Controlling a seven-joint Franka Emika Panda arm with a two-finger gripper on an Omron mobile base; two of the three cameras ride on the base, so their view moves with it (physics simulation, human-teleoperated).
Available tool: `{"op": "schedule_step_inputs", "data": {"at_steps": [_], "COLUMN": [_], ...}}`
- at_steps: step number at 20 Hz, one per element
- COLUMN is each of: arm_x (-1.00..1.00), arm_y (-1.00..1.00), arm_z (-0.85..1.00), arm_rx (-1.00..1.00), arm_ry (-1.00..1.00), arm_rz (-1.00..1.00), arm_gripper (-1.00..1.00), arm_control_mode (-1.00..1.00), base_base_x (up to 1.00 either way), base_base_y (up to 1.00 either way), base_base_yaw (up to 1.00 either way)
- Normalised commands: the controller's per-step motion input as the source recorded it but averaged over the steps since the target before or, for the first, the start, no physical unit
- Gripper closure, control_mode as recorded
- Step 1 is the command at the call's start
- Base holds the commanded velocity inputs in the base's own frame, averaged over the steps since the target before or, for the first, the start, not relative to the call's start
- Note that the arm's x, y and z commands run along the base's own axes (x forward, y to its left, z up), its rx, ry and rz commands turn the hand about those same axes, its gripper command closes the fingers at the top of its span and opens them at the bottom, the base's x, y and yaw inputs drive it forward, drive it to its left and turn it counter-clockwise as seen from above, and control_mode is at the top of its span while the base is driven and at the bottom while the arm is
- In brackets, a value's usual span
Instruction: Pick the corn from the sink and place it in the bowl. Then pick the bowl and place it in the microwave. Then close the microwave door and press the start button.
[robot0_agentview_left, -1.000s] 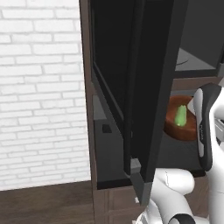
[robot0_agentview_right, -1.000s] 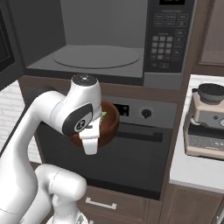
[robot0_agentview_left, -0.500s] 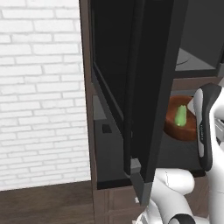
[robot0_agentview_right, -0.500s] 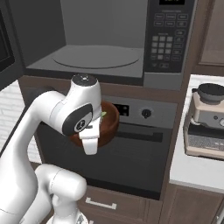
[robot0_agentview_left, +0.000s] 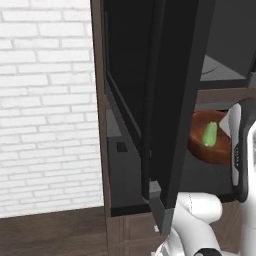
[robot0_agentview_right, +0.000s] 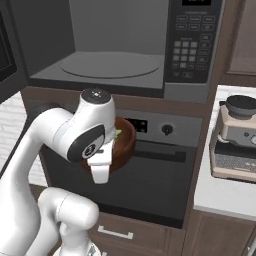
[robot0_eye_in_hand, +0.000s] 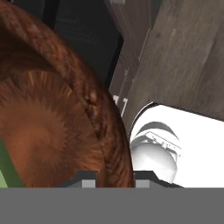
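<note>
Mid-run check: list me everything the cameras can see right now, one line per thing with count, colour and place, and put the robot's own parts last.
Round reddish-brown wooden bowl: one, held up in front of the oven, below the microwave opening.
Small corn cob in green husk: one, yellow-green, lying inside the bowl.
Wide dark grey microwave: one, cavity open, round turntable inside, keypad on its right.
Flat dark grey microwave door: one, black glass, swung open to the left.
Grey built-in oven: one, knob and display strip, under the microwave.
Beige coffee machine: one, on the right counter.
White brick wall: left of the cabinet.
Robot arm: one, white.
Gripper: one, shut on the bowl rim.
</note>
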Motion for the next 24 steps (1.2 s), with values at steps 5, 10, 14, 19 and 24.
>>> {"op": "schedule_step_inputs", "data": {"at_steps": [5, 10, 14, 19, 24], "arm_x": [-1.0, -0.34, 0.14, 0.47, 0.77], "arm_y": [0.0, 0.0, 0.0, 0.0, 0.06], "arm_z": [0.39, 0.95, 0.93, 0.45, 0.02], "arm_rx": [0.1, 0.02, 0.02, 0.01, 0.0], "arm_ry": [-0.16, -0.08, 0.0, 0.0, 0.0], "arm_rz": [-0.05, -0.01, 0.0, 0.0, 0.01], "arm_gripper": [1.0, 1.0, 1.0, 1.0, 1.0], "arm_control_mode": [-1.0, -1.0, -1.0, -1.0, -1.0], "base_base_x": [0.0, 0.0, 0.0, 0.0, 0.0], "base_base_y": [0.0, 0.0, 0.0, 0.0, 0.0], "base_base_yaw": [0.0, 0.0, 0.0, 0.0, 0.0]}}
